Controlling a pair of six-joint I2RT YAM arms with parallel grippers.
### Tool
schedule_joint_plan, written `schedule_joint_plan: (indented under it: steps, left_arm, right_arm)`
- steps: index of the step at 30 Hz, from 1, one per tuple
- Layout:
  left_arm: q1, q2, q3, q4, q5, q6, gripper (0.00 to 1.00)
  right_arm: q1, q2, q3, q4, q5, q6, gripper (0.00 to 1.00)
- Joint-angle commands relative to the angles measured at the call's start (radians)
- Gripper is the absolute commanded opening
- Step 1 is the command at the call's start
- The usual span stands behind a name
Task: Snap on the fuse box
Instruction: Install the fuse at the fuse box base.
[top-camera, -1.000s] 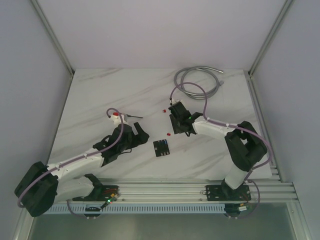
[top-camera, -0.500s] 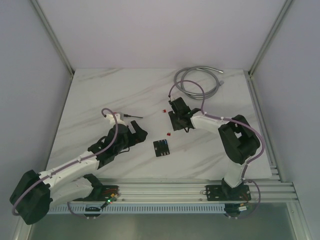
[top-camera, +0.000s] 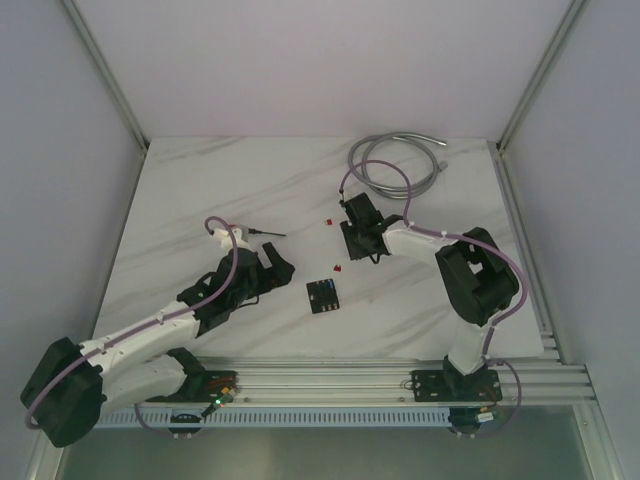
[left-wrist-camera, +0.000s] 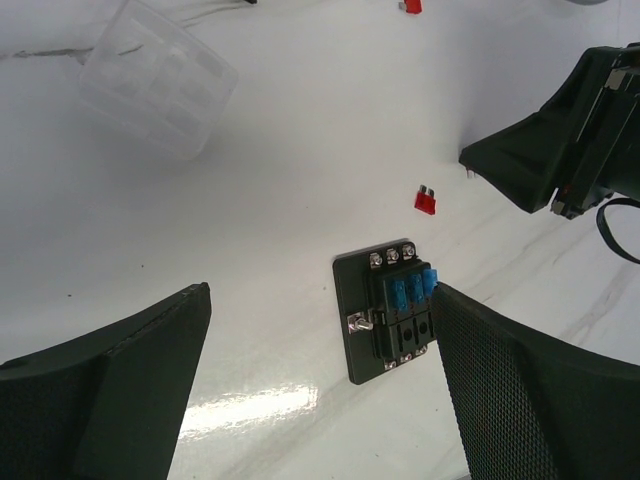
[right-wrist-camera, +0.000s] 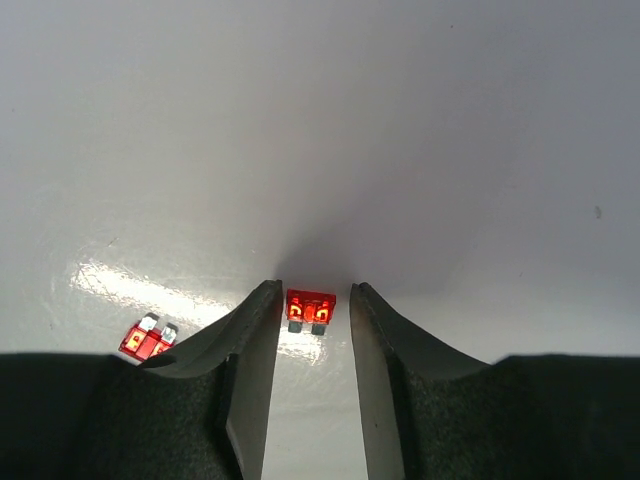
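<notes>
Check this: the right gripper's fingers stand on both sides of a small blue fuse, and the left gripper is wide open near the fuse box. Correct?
No: the right wrist view shows a red fuse, not a blue one. The fingers of the right gripper stand on both sides of a small red fuse, and the left gripper is wide open near the fuse box.

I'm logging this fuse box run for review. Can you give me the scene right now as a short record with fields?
fuse box: flat on the table, blue fuses seated in it, untouched
left gripper: open wide, empty, fuse box just ahead
red fuse: on the table, between the right gripper's jaws
right gripper: open, narrow gaps either side of that fuse
second red fuse: loose beside that gripper
clear plastic cover: lying apart from the fuse box
grey cable: coiled, far right
</notes>
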Motion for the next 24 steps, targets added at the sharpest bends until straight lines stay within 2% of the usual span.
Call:
schedule_joint_plan:
  steps: [1, 7, 19, 24]
  left_arm:
    - [0.005, 0.017, 0.032, -0.009, 0.013, 0.017, 1.0]
    - [0.005, 0.032, 0.038, -0.008, 0.035, 0.011, 1.0]
    - [0.003, 0.062, 0.035, 0.008, 0.052, -0.004, 1.0]
    - [0.002, 0.083, 0.034, 0.038, 0.069, -0.005, 0.99]
  right_arm:
    - [-0.003, 0.013, -0.009, -0.025, -0.032, -0.01, 0.39]
    - [-0.001, 0.011, -0.025, -0.041, -0.05, 0.004, 0.36]
    - [0.023, -0.006, -0.038, -0.096, 0.018, 0.064, 0.34]
    - [0.033, -0.009, -0.037, -0.095, 0.034, 0.064, 0.28]
